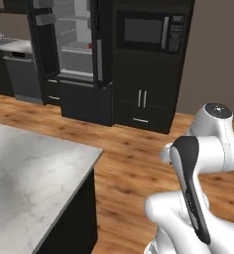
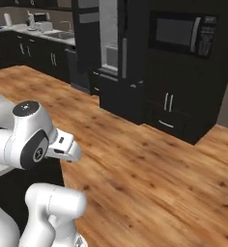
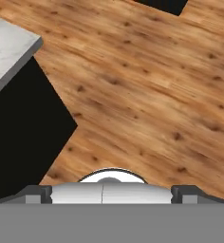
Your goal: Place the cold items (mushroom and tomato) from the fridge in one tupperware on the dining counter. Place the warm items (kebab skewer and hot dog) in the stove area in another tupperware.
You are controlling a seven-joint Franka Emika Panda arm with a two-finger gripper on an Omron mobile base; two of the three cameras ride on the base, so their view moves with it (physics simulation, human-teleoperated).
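Two end effector [image 3: 112, 192] fingertips wide apart over wood floor [image 3: 147, 95].

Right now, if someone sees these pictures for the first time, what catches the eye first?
The tall black fridge stands with its door open at the far wall, pale shelves lit inside and something small and red on one. Right of it, a microwave sits built into dark cabinets. A marble counter fills the lower left, with warm wooden floor between.
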